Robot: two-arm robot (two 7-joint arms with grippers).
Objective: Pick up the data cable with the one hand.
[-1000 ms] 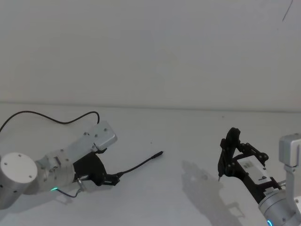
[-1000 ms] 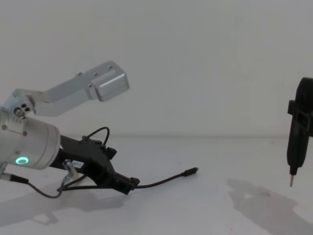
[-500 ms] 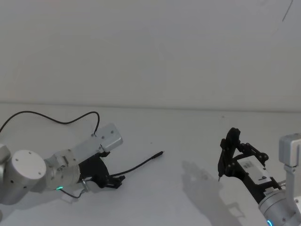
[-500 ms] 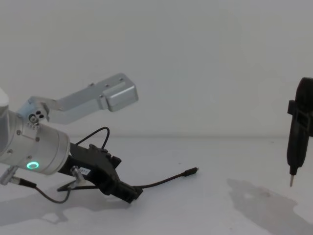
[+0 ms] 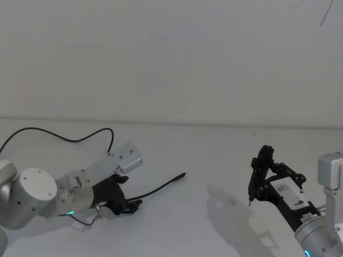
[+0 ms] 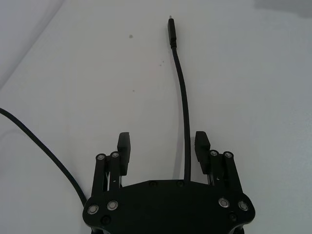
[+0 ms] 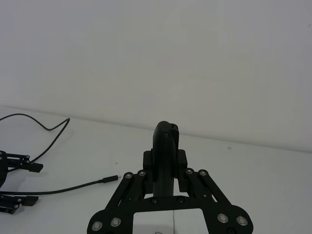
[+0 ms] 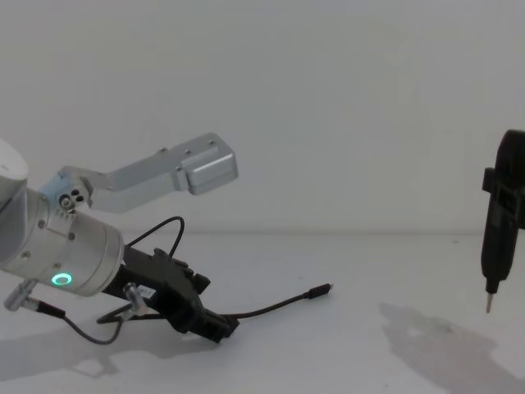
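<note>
Left gripper (image 6: 163,145) now further forward and lower than second ago; we see jaws wide, straddling data cable (image 6: 184,105) flat on table (image 5: 209,155), plug (image 6: 171,33) pointing away. Nothing pinched yet, squeeze next imo. Right gripper (image 7: 165,163) parked, clamping pen-shaped tool (image 8: 498,238).

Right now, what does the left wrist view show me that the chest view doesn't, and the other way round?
Left wrist view: the left end effector is open, the data cable running between its fingers, closer to one. Chest view: that end effector sits low at the table, and the right end effector holds a pen-shaped tool above the table's right side. Both: the cable's plug beyond the fingertips.
</note>
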